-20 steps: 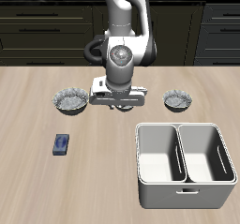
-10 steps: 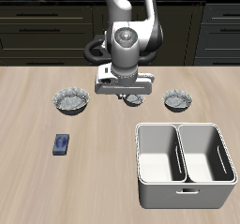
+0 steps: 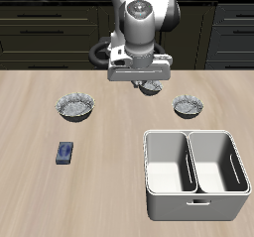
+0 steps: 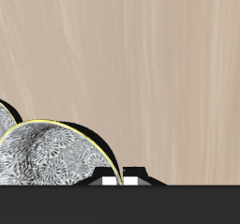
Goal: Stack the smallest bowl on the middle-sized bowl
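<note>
Gripper [image 3: 149, 85] up off the table, jaws pinching the smallest bowl [image 3: 151, 87] by its rim, and the middle-sized bowl [image 3: 188, 106] sits off to the side, nearer the back edge, behind the bin [image 3: 196, 196].

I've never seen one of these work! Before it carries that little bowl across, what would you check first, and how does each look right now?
1. Smallest bowl held by the claw: ok, it hangs under it.
2. Bowl lifted off the table: ok.
3. Middle-sized bowl upright and uncovered: ok.
4. Claw above that bowl: not ok, it is off to one side.
5. Firmness of grip: cannot tell.
6. White bin away from the path: ok.
</note>
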You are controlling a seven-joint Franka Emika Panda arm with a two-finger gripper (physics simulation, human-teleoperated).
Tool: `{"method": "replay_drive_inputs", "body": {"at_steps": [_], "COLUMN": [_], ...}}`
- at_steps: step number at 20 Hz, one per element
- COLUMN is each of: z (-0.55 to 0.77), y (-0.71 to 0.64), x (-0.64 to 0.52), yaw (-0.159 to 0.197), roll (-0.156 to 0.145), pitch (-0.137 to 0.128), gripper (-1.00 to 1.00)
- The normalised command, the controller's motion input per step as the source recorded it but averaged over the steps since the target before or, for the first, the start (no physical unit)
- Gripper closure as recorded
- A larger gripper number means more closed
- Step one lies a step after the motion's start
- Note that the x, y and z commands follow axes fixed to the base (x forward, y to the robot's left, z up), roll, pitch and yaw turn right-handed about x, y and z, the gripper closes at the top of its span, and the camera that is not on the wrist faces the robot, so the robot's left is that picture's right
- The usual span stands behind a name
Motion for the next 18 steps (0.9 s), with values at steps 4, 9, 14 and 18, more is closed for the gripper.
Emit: {"method": "replay_drive_inputs", "body": {"at_steps": [4, 9, 14, 18], "z": [0.38, 0.25, 0.23, 0.15], "y": [0.24, 0.13, 0.09, 0.26], "x": [-0.14, -0.10, -0.07, -0.05], "yaw": [0.004, 0.007, -0.009, -0.001], "roll": [0.039, 0.028, 0.008, 0.024], "pitch": [-0.054, -0.041, -0.040, -0.026], "gripper": [1.00, 1.00, 1.00, 1.00]}}
